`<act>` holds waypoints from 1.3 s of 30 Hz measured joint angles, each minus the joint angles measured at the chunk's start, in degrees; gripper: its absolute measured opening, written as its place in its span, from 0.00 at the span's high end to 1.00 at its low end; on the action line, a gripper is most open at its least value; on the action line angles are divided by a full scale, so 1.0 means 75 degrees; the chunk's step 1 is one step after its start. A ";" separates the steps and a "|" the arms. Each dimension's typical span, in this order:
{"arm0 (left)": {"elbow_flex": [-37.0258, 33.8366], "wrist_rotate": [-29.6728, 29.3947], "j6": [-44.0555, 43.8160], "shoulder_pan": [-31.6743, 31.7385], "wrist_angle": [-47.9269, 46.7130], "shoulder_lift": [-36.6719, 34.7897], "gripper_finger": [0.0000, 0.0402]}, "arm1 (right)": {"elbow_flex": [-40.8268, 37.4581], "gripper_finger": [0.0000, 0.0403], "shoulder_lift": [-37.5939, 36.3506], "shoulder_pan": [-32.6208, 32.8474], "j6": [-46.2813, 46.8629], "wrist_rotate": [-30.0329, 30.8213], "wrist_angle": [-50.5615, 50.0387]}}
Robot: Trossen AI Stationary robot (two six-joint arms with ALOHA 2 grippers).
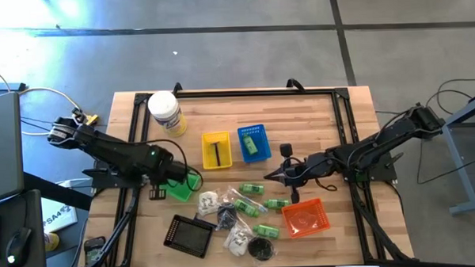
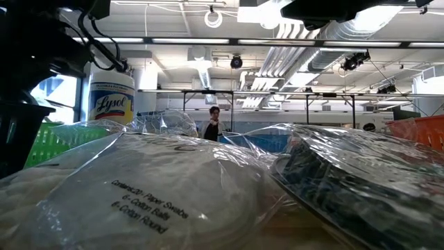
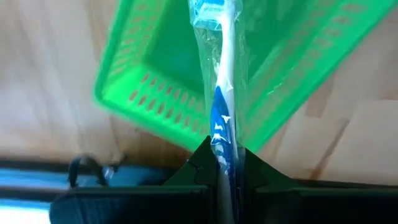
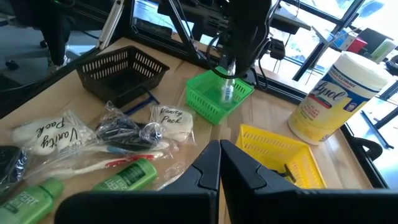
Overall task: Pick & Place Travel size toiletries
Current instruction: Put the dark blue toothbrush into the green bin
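My left gripper [image 3: 222, 157] is shut on a blue-and-white toothbrush in a clear wrapper [image 3: 219, 81], above the green basket [image 1: 185, 188]. From the right wrist view, the toothbrush [image 4: 227, 92] hangs into that basket [image 4: 211, 102]. My right gripper [image 4: 219, 154] is shut and empty, held level over the table's middle [image 1: 271, 177]. Below it lie green tubes [image 1: 251, 191], clear packets with white contents [image 1: 208, 202] and a small black piece [image 1: 261, 249]. One green bottle sits in the blue basket [image 1: 254, 142]. My left gripper pinches the wrapped toothbrush by its blue handle [image 3: 222, 144] between the two fingers. The fingers point down and lie along the handle. The toothbrush hangs upright below them, brush head [image 3: 211, 9] lowest, over the green basket's floor [image 3: 177, 59]; whether it touches, I cannot tell.
A white jar with a yellow label [image 1: 165, 112] stands at the far left. A yellow basket [image 1: 216, 150] holds a dark piece; an orange basket [image 1: 306, 218] and a black tray [image 1: 189, 234] sit near the front. Packets [image 2: 139, 194] crowd the low view.
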 joint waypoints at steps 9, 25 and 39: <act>0.0000 -0.0102 0.0578 -0.0010 0.0291 0.0000 0.98 | 0.0000 1.00 0.0000 0.0003 0.0034 -0.0162 -0.0001; 0.0003 -0.0185 0.1519 -0.0007 0.0699 0.0619 0.95 | 0.0000 1.00 0.0000 0.0002 0.0064 -0.0162 -0.0002; 0.0003 -0.0209 0.1546 -0.0007 0.1122 0.0664 0.83 | 0.0000 0.99 0.0000 0.0003 0.0040 -0.0207 -0.0037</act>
